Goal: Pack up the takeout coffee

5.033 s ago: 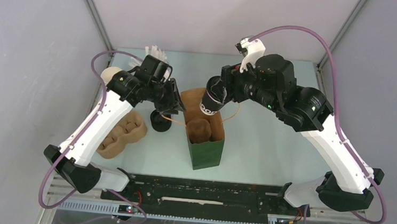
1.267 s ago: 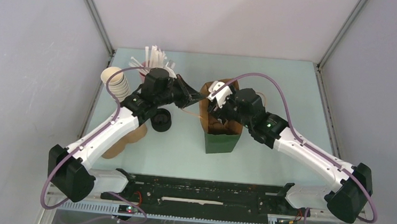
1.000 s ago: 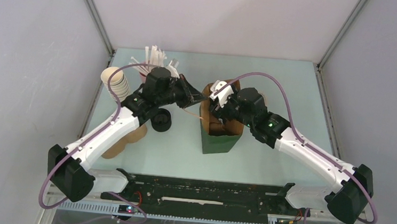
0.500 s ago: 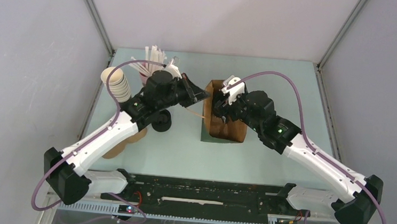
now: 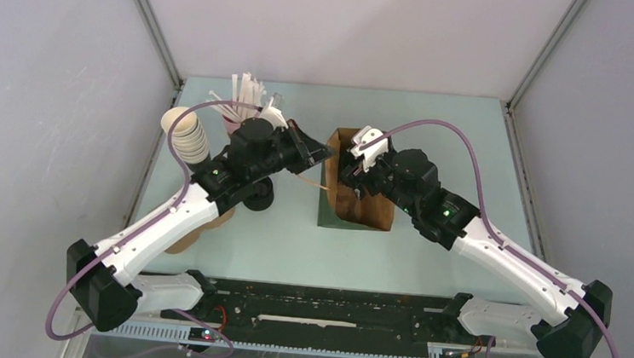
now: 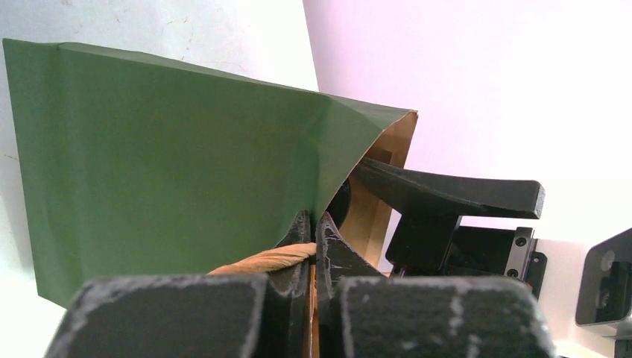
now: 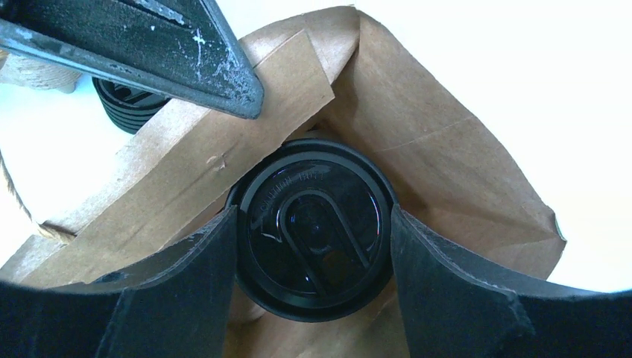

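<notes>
Right claw (image 7: pixel 314 224), inside the paper bag (image 7: pixel 454 142), clasps the takeout coffee (image 7: pixel 313 250) directly ahead, cup axis along its reach; left claw (image 6: pixel 313 224), closed tight, pinches the twine handle (image 6: pixel 261 259).

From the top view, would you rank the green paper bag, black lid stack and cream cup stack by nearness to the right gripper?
1. Green paper bag, around right gripper.
2. Black lid stack, leftward.
3. Cream cup stack, far left.
</notes>
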### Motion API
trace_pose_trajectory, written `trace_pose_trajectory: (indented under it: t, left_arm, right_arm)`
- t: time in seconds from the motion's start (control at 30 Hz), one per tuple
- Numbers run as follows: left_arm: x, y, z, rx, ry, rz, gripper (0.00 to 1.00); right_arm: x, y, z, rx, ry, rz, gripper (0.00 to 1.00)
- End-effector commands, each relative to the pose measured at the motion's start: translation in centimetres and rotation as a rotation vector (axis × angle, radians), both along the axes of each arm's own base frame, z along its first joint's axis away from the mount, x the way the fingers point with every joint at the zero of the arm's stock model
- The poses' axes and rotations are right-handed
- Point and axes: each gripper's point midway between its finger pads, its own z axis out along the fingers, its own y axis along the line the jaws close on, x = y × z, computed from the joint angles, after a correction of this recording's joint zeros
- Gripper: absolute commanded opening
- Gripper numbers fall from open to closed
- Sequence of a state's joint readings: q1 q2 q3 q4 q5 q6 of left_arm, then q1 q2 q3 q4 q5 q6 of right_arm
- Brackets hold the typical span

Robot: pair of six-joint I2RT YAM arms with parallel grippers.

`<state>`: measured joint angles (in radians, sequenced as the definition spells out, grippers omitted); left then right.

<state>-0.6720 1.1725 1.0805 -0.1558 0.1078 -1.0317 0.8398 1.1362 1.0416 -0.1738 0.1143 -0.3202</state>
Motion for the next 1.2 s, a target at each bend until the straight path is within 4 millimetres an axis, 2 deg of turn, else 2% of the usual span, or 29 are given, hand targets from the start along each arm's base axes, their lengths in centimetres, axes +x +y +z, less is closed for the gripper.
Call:
trace_pose_trajectory:
  t: [0.0, 0.1, 0.23, 0.27, 0.4, 0.57, 0.67, 0.77, 0.97, 1.07, 1.17]
  left_arm:
    - [-0.3, -0.8, 0.8, -0.053, -0.008, -0.04, 0.0]
    - [0.1, -0.5, 1.6, 0.009, -0.002, -0.023, 0.0]
    - [0.7, 1.2, 3.2, 0.196, 0.007, 0.037, 0.0]
    - [0.8, 1.7, 2.9, 0.249, 0.026, 0.054, 0.0]
    - [1.5, 2.3, 4.0, 0.469, -0.01, 0.073, 0.0]
    - [2.5, -0.8, 2.9, 0.52, 0.002, 0.01, 0.0]
    - [2.4, -3.6, 2.6, 0.507, 0.01, -0.066, 0.0]
    - [2.2, -5.3, 1.8, 0.581, 0.004, -0.1, 0.0]
    - [0.4, -8.8, 0.4, 0.553, 0.068, -0.181, 0.0]
    - [-0.3, -9.8, 0.4, 0.513, 0.087, -0.205, 0.0]
    - [-0.5, -10.7, 1.5, 0.455, 0.081, -0.214, 0.0]
  right_arm:
    - [0.9, 0.6, 3.2, 0.12, -0.073, -0.028, 0.31]
    - [1.7, -0.5, 3.4, 0.177, -0.036, -0.129, 0.28]
    - [1.9, -1.6, 2.2, 0.277, 0.082, -0.215, 0.27]
    - [2.0, -1.9, 2.0, 0.316, 0.116, -0.241, 0.26]
    - [1.7, -2.3, 2.0, 0.437, 0.195, -0.303, 0.21]
    - [1.8, -4.4, 1.3, 0.587, 0.287, -0.426, 0.21]
    - [1.4, -6.2, 1.2, 0.662, 0.296, -0.482, 0.21]
    - [0.8, -7.8, 1.1, 0.742, 0.299, -0.53, 0.21]
    - [0.1, -9.9, -1.5, 0.719, 0.261, -0.629, 0.21]
    - [-0.1, -10.5, -1.3, 0.675, 0.201, -0.628, 0.21]
    - [-0.2, -11.2, -0.9, 0.629, 0.142, -0.638, 0.21]
